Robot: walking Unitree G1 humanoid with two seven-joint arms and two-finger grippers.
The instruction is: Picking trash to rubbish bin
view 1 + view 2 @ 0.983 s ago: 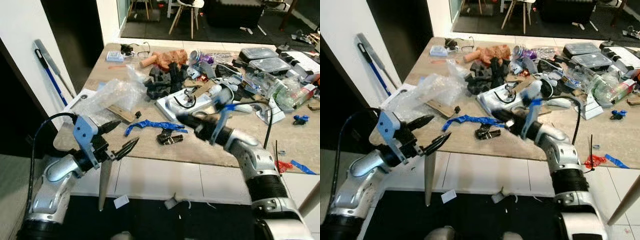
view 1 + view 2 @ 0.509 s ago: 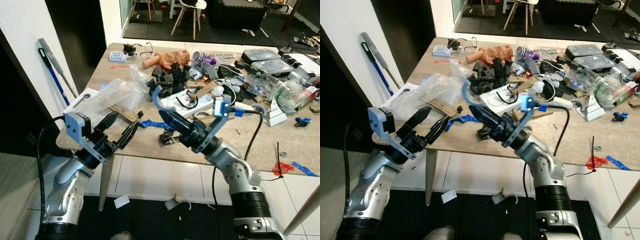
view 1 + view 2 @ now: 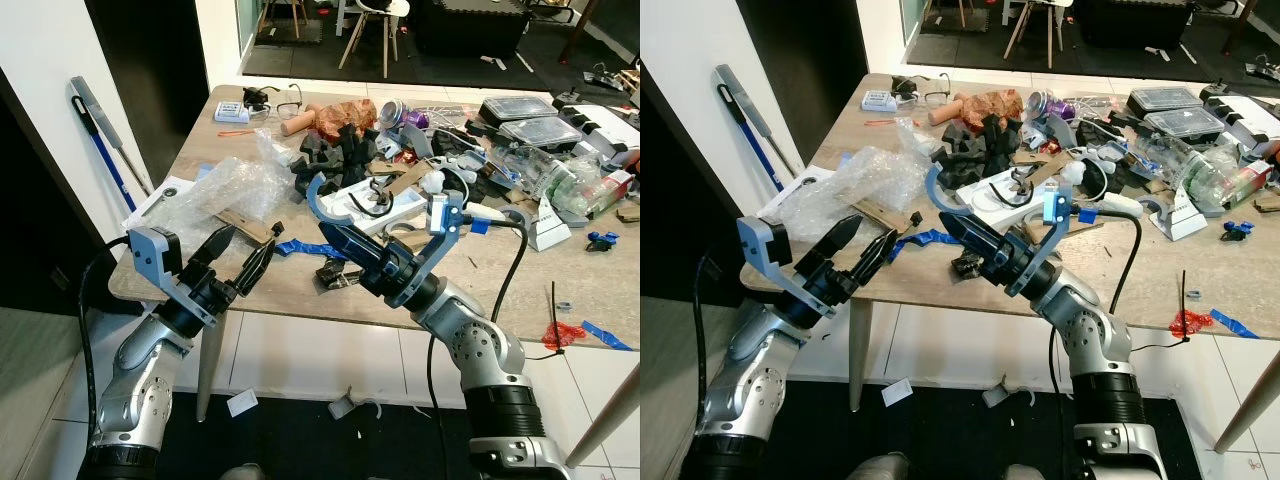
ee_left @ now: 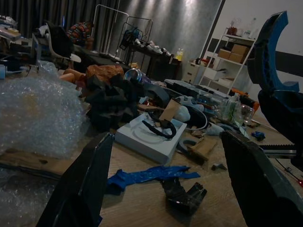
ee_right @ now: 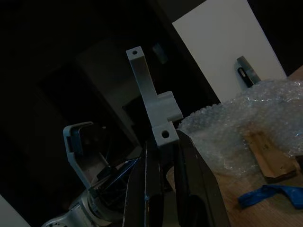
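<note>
My right gripper is shut on a curved blue plastic piece and holds it up over the table's front edge; in the right wrist view the piece sticks out past the fingertips. My left gripper stands open at the front left corner of the wooden table, a hand's width from the right one, with nothing between its fingers. On the table just beyond both lie a blue tape strip and a small black clip.
Crumpled bubble wrap over a brown cardboard strip covers the table's left side. A white tray, black foam pieces, plastic boxes and cables crowd the middle and right. A broom leans on the left wall. Scraps lie on the floor below.
Over the last second the right gripper drew back from the table towards its front edge with the blue piece held up. The left gripper rose to the table's edge. Little shift in the last half second.
</note>
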